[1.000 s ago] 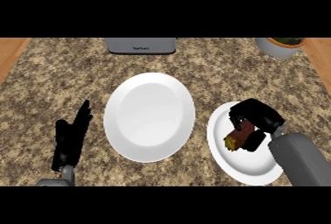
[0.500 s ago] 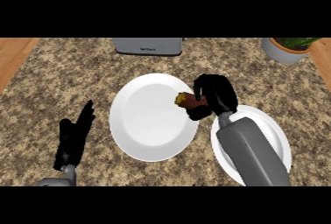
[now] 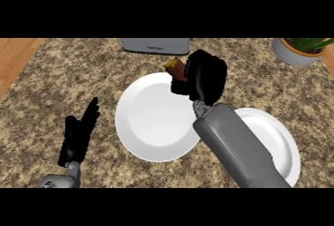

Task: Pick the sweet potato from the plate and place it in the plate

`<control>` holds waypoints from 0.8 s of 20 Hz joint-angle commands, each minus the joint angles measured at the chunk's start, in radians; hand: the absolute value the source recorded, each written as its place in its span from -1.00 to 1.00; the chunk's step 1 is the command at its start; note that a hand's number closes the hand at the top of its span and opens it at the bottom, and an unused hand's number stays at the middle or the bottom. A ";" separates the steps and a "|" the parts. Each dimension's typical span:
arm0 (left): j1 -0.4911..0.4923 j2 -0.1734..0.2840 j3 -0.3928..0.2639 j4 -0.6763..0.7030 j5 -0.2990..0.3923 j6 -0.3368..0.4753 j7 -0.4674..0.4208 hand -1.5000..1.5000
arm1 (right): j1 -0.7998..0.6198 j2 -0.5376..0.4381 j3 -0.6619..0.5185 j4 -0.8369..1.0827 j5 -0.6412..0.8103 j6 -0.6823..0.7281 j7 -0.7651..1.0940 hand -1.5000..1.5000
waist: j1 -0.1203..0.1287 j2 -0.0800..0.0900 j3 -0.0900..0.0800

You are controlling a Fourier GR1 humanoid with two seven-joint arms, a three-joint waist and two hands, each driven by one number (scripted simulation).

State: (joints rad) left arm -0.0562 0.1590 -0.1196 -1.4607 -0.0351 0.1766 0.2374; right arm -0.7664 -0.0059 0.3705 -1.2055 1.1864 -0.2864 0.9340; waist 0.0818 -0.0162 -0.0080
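My right hand (image 3: 203, 78) is curled round the brown sweet potato (image 3: 173, 65), whose end pokes out at the hand's upper left. The hand hangs over the far right rim of the large white plate (image 3: 157, 119) in the middle of the counter. A second white plate (image 3: 280, 141) lies at the right, partly hidden by my right forearm (image 3: 238, 145), with nothing seen on its visible part. At the lower left my left hand (image 3: 79, 132) rests open, fingers pointing up, apart from both plates.
A grey toaster (image 3: 155, 44) stands at the back, just beyond the held sweet potato. A potted plant (image 3: 301, 49) sits in the back right corner. The speckled counter (image 3: 58, 79) ends at a wooden strip (image 3: 14, 57) on the left.
My right hand has carried the sweet potato from the right plate leftward and farther back, to the far rim of the middle plate. The left hand has stayed put.
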 commanded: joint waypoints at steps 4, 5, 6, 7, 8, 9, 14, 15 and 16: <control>-0.056 -0.009 0.003 0.031 0.004 -0.008 0.007 0.00 | -0.162 0.006 0.155 0.061 0.069 -0.001 0.483 1.00 | 0.018 0.020 0.004; -0.050 -0.018 -0.008 0.024 -0.018 0.014 0.009 0.00 | -0.130 0.006 0.183 0.071 0.075 -0.021 0.515 1.00 | 0.011 0.019 0.005; -0.036 0.003 0.010 0.019 0.008 -0.016 -0.002 0.00 | -0.139 0.005 0.191 0.072 0.069 -0.019 0.540 1.00 | 0.016 0.019 0.005; -0.032 -0.009 -0.002 0.013 -0.001 -0.006 -0.002 0.00 | -0.154 0.005 0.190 0.079 0.056 -0.002 0.549 1.00 | 0.017 0.018 0.005; -0.038 -0.020 -0.018 0.010 -0.012 0.000 0.001 0.00 | -0.155 0.005 0.194 0.104 0.049 -0.011 0.550 1.00 | 0.023 0.022 0.006; -0.026 -0.019 -0.010 0.025 -0.007 -0.001 -0.012 0.00 | -0.148 0.005 0.197 0.132 0.045 -0.038 0.551 1.00 | 0.014 0.026 0.006; -0.077 -0.024 0.007 0.045 0.000 0.002 0.004 0.00 | -0.134 0.005 0.208 0.166 -0.033 -0.028 0.552 1.00 | 0.001 0.027 0.007; -0.016 -0.021 0.001 0.013 -0.006 0.008 -0.022 0.00 | -0.126 0.005 0.185 0.197 -0.039 -0.041 0.551 1.00 | 0.006 0.026 0.007; -0.065 -0.007 0.006 0.006 -0.007 0.000 0.022 0.00 | -0.120 0.005 0.196 0.203 -0.088 -0.026 0.538 1.00 | 0.004 0.027 0.008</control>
State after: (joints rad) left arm -0.1033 0.1412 -0.1194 -1.4400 -0.0399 0.1790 0.2375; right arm -0.8879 -0.0150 0.5513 -1.0449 1.1708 -0.2743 1.2309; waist 0.0890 0.0083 -0.0016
